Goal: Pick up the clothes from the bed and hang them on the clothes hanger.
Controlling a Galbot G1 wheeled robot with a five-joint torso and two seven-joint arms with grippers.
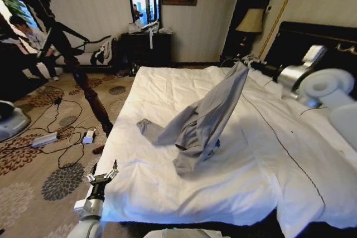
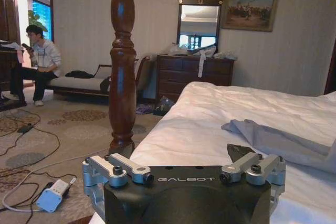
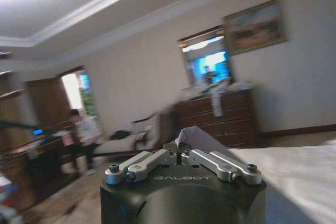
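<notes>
Shirt lifted off the bed by the right gripper

Now the right gripper (image 1: 249, 63) is raised over the bed (image 1: 240, 193), toward its headboard end, with its fingers (image 3: 157, 160) pressed together on a peak of the shirt (image 1: 209, 118). In the right wrist view a fold of the pale cloth (image 3: 197, 137) stands up from between the closed fingertips. From that pinch the grey-blue shirt hangs down in a long slanting drape to the middle of the duvet, where the rest of it lies bunched; one sleeve trails flat across the white cover toward the bed's left edge.

The left gripper (image 1: 102, 178) waits low beside the bed's near left corner, just off the mattress edge, fingers (image 2: 123, 167) spread and holding nothing. Its wrist view looks along the duvet to the shirt's trailing sleeve (image 2: 273, 140), with the turned wooden post of the clothes stand rising beyond the gripper beside the bed's left edge.

Cables and a small white box (image 1: 88, 136) lie on the patterned carpet (image 1: 33, 160) left of the bed.
</notes>
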